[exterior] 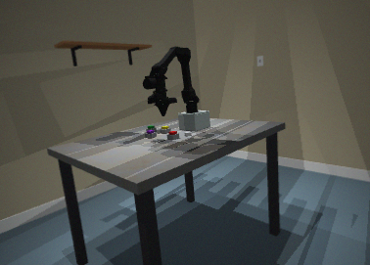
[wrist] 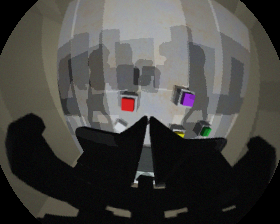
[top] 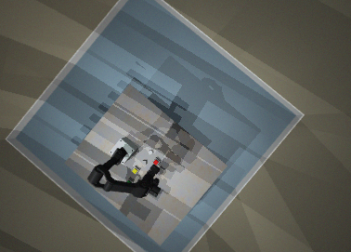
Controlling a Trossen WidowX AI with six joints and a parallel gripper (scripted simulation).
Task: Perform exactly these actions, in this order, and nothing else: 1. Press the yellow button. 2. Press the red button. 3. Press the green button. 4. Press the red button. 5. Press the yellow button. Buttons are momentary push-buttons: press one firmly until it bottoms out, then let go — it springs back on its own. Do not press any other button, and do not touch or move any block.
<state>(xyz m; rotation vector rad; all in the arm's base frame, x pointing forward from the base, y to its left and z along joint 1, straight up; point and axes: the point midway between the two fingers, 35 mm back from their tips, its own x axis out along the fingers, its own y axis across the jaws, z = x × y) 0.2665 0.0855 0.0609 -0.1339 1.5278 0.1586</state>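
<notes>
The red button (top: 156, 163) (exterior: 172, 133) (wrist: 128, 104) stands on the table, left of the fingertips in the wrist view. The yellow button (top: 135, 171) (exterior: 165, 127) (wrist: 179, 134) is partly hidden behind the right finger in the wrist view. The green button (top: 129, 181) (exterior: 151, 127) (wrist: 206, 131) is farther right there, partly covered by the arm in the top view. My gripper (exterior: 163, 114) (wrist: 148, 119) is shut, with nothing seen between its fingertips. It hangs above the buttons and touches none.
A purple button (exterior: 151, 132) (wrist: 188, 100) stands near the green one. A small white block (top: 150, 152) (exterior: 188, 134) (wrist: 121, 125) lies near the red button. The arm stands on a pale box (exterior: 194, 120) on the table (exterior: 113, 158). Shadows cross the tabletop.
</notes>
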